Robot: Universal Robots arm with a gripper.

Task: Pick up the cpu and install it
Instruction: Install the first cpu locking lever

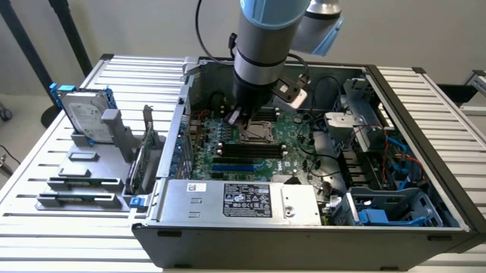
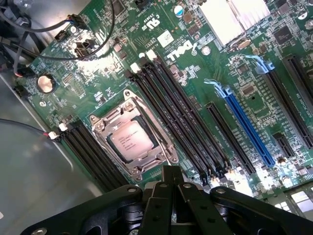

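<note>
Inside the open computer case point(image 1: 425, 187), the arm's gripper point(image 1: 234, 118) hangs low over the green motherboard point(image 1: 292, 149), its fingers closed together with nothing between them. The wrist view shows those fingers point(image 2: 172, 182) pressed into a single narrow tip just beside the socket frame point(image 2: 168, 157). The cpu point(image 2: 129, 141) lies flat within the silver socket, its metal lid facing up and its printed markings legible; it appears level, with no corner riding visibly high. In the exterior view the socket point(image 1: 256, 134) sits directly beneath the tool, flanked by the black memory slots point(image 1: 251, 149). Outside the case, toward the exterior view's left, a hard drive point(image 1: 85, 116) stands upright in a grey holder point(image 1: 91, 170).

Judged from this arrangement, the chip is already placed and the work concerns seating or securing it. Good practice here is light, vertical contact on the lid or frame only, with no sideways drag, since a tilted chip could bend the contacts below. The closed tip should stay clear of the neighbouring memory slots and the cables point(image 2: 93, 34) nearby.
</note>
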